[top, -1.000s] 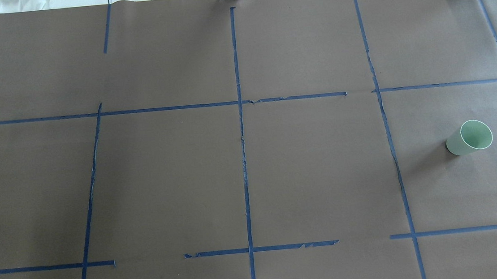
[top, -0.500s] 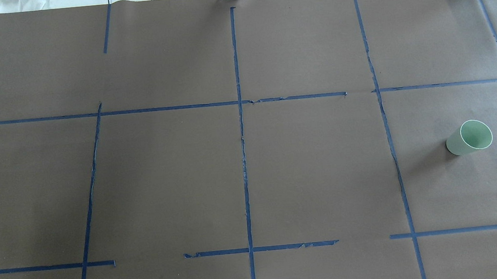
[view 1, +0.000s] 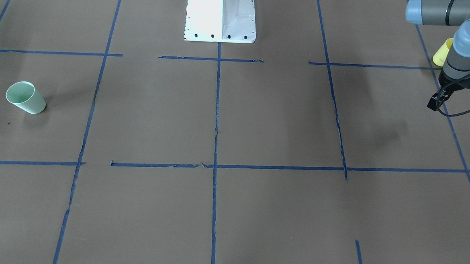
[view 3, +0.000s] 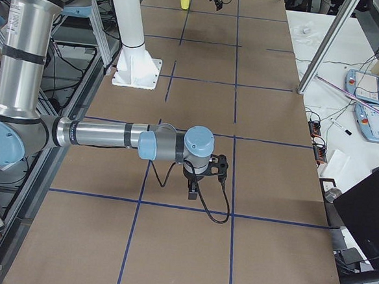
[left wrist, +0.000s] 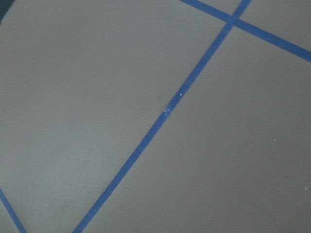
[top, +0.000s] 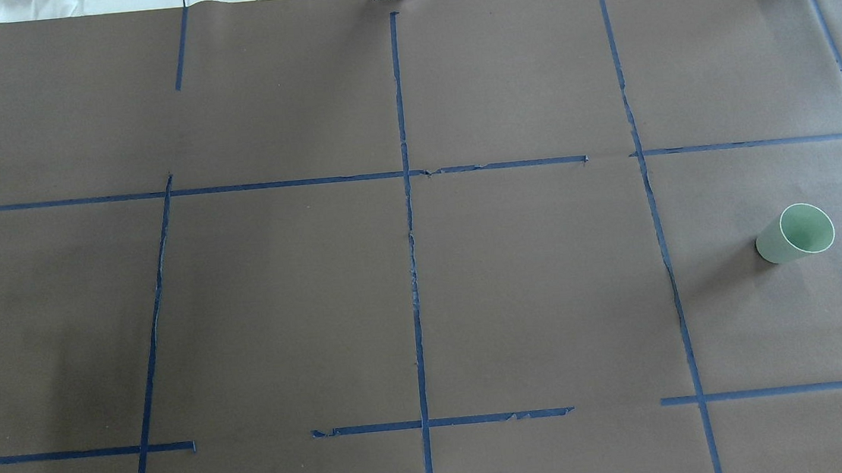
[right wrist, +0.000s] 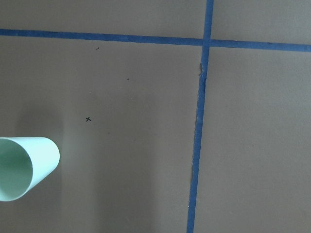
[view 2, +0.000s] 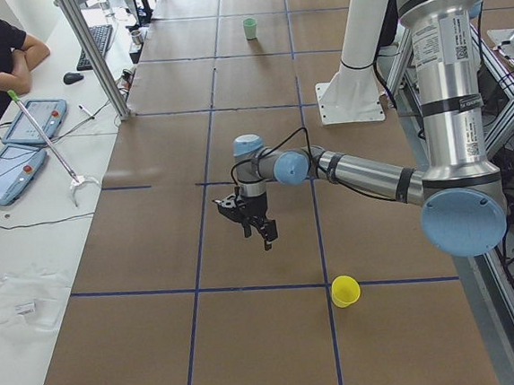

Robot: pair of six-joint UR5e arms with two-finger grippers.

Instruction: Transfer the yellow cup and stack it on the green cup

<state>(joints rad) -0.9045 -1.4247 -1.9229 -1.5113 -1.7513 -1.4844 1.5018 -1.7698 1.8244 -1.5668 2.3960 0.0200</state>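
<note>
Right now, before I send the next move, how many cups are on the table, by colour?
yellow cup: 1
green cup: 1
Total: 2 cups

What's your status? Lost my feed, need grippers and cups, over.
Left gripper open, empty, apart from yellow cup. Right gripper near green cup, open. Both cups upright, unstacked. Nothing seen between them.
</note>
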